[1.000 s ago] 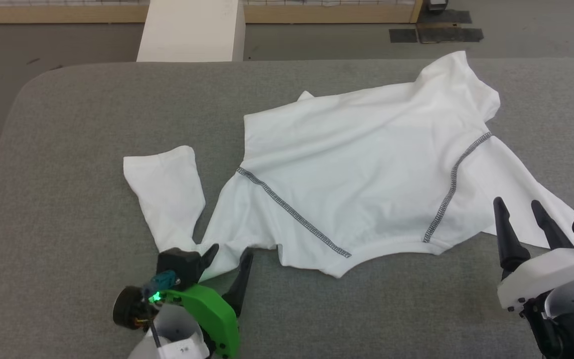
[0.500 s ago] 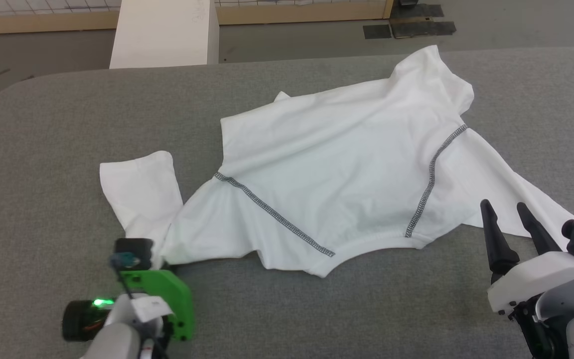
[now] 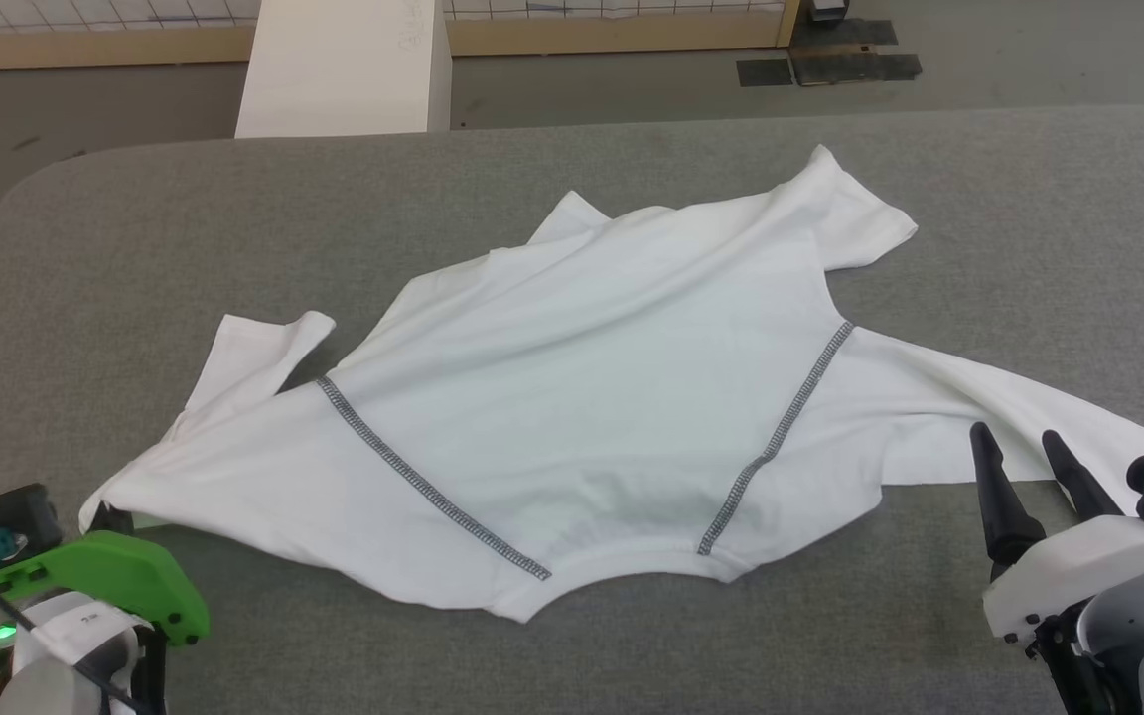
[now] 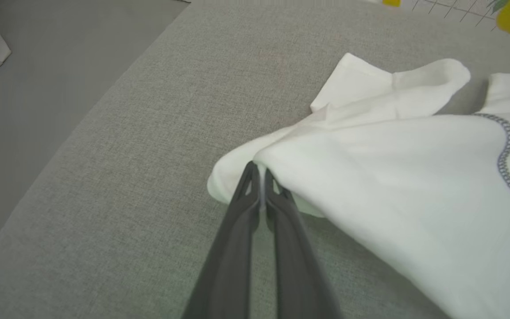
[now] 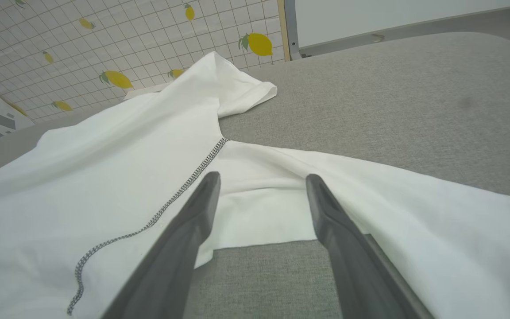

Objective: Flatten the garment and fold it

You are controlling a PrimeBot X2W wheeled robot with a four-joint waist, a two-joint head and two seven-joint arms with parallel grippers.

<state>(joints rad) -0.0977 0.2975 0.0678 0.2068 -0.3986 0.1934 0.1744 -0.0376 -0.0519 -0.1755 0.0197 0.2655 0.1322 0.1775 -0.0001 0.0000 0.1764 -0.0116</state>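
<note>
The garment (image 3: 612, 397), a white long-sleeved shirt with two dark stitched diagonal seams, lies spread on the grey table (image 3: 234, 218), neckline toward me. My left gripper (image 3: 110, 516) sits at the lower left, shut on the bunched left sleeve; in the left wrist view its fingers (image 4: 259, 170) pinch a fold of the garment (image 4: 392, 177). Low at the right, my right gripper (image 3: 1014, 434) is open with its fingertips over the near edge of the right sleeve. In the right wrist view this gripper (image 5: 262, 177) straddles the sleeve of the garment (image 5: 126, 177) without touching it.
A white box (image 3: 344, 70) stands on the floor behind the table's far edge. Dark mats (image 3: 830, 65) lie on the floor at the back right. The table's rounded left corner is well beyond my left gripper. Bare grey surface surrounds the shirt.
My left gripper shut on the left sleeve and drew it left and toward me, stretching the shirt out flatter. The right gripper stayed open in place. The camera shifted a little.
</note>
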